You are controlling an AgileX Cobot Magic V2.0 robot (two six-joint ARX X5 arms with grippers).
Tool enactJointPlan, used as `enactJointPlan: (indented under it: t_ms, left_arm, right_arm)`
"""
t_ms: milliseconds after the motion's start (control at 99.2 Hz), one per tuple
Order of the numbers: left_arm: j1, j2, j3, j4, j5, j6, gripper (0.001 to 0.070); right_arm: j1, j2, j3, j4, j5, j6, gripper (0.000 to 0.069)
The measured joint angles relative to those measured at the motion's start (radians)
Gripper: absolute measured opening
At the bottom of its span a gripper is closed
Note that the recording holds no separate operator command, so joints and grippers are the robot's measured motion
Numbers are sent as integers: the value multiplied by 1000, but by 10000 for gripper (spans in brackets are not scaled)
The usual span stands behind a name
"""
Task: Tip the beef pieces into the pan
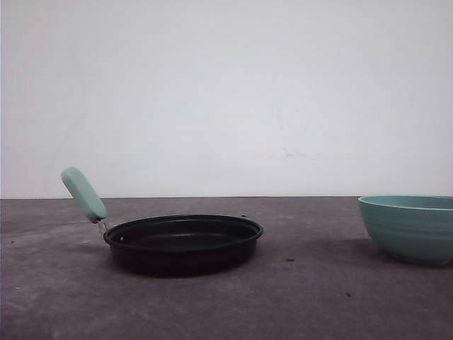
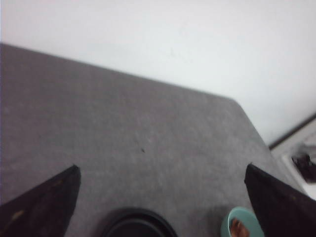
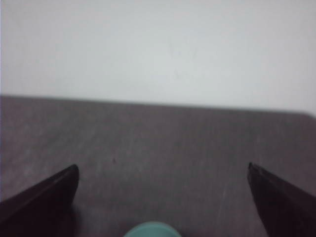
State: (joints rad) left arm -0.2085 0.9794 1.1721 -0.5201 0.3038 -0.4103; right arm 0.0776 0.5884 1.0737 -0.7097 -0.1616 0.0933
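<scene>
The black pan [image 1: 184, 237] sits on the grey table left of centre, its mint-green handle [image 1: 83, 193] slanting up to the left. In the front view its inside looks empty. A teal bowl [image 1: 410, 227] stands at the right edge. In the left wrist view the pan's rim [image 2: 138, 224] lies below my open left gripper [image 2: 161, 167], and reddish-brown beef pieces [image 2: 240, 228] show inside the bowl [image 2: 230, 223]. My right gripper [image 3: 163, 166] is open too, fingers wide apart, with the bowl's rim [image 3: 150, 230] just under it. Neither gripper touches anything.
A white wall rises behind the table's far edge [image 1: 226, 197]. In the left wrist view the table's corner [image 2: 237, 101] ends near a white surface with a dark object [image 2: 305, 165]. Bare grey tabletop [image 1: 311, 283] lies between pan and bowl.
</scene>
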Motion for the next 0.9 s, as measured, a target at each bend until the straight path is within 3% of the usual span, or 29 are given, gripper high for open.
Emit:
enactJointPlan:
  t_ms: [182,424,494,656,898]
  left_arm:
    - [-26,9,-236,152,0,-57,641]
    - [-21,80,-585,374,-13,-267,640]
    - [-21,127,-616,417,3,-316,638]
    - [-21,239,-613,546,68,-363,634]
    - [-40,393,-612,580,71,-428,634]
  right_arm:
    - [0,19,0,-36,-1,35,683]
    - [0,6,0,-39,-29,44,683]
    - [0,6,0,-39,-29,43,683]
    - [0,7,0,-39,-29,43,683]
    - [0,7,0,-43,-28,43,683]
